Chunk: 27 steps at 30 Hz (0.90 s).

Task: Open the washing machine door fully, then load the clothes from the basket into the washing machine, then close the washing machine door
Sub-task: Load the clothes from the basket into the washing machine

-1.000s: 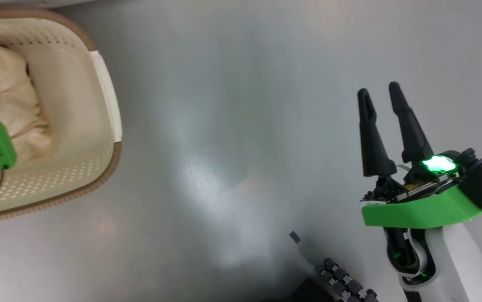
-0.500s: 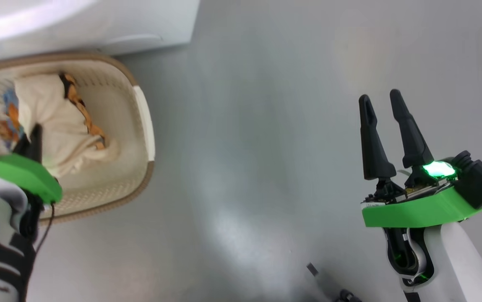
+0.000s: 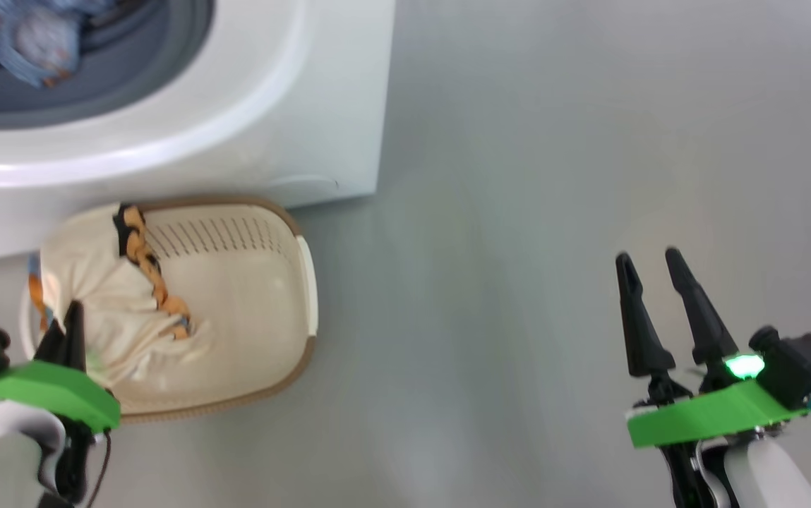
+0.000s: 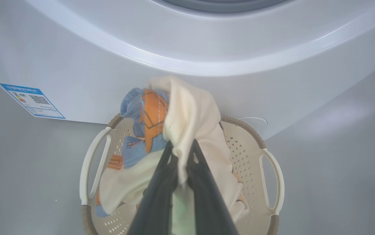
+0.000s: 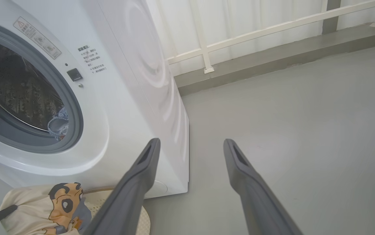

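Grey floor (image 3: 518, 212) | washing machine (image 3: 306, 106) far left, blue garment (image 3: 31, 35) in drum | basket (image 3: 285, 374) just before it | left gripper (image 4: 182, 147) clamped on cream garment (image 4: 190, 104) over basket | right gripper (image 3: 649, 261) jaws apart, empty

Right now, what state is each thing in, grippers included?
left gripper: shut on the cream garment.
right gripper: open, empty.
cream garment: pinched, partly raised out of the basket.
blue and orange garment: bunched up alongside it.
basket: upright on the floor, before the washing machine.
washing machine: mouth uncovered, a blue garment in the drum.
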### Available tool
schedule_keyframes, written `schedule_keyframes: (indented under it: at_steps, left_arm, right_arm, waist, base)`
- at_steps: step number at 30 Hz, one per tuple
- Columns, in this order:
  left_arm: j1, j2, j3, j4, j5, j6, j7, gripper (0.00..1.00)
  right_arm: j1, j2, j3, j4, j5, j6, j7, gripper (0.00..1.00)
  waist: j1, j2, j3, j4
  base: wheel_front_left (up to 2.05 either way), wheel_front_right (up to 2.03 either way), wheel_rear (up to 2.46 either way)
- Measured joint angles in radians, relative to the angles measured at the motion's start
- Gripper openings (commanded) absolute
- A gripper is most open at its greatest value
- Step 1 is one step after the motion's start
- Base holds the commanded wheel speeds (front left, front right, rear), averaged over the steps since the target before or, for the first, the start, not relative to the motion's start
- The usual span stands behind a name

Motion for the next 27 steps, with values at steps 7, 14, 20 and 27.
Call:
schedule_keyframes:
  at_steps: [7,14,20,27]
  left_arm:
    - [0.145,-0.035,0.107,-0.13,0.072,0.0,0.0,0.0]
    - [0.295,-0.059,0.197,-0.268,0.139,0.0,0.0,0.0]
    - [0.388,-0.089,0.245,-0.387,0.198,0.0,0.0,0.0]
    - [0.517,-0.132,0.314,-0.536,0.262,0.0,0.0,0.0]
  right_arm:
    - [0.081,-0.026,-0.02,0.018,0.002,0.0,0.0,1.0]
    - [0.147,-0.039,-0.028,0.02,0.009,0.0,0.0,1.0]
    - [0.198,-0.045,-0.048,0.019,0.01,0.0,0.0,1.0]
    - [0.233,-0.052,-0.054,0.019,0.012,0.0,0.0,1.0]
  waist:
    - [0.0,0.0,-0.126,0.029]
    - [0.0,0.0,-0.231,0.057]
    - [0.0,0.0,-0.292,0.085]
    - [0.0,0.0,-0.344,0.109]
  base:
    - [0.0,0.0,0.0]
    - [0.0,0.0,0.0]
    - [0.0,0.0,0.0]
    - [0.0,0.0,0.0]
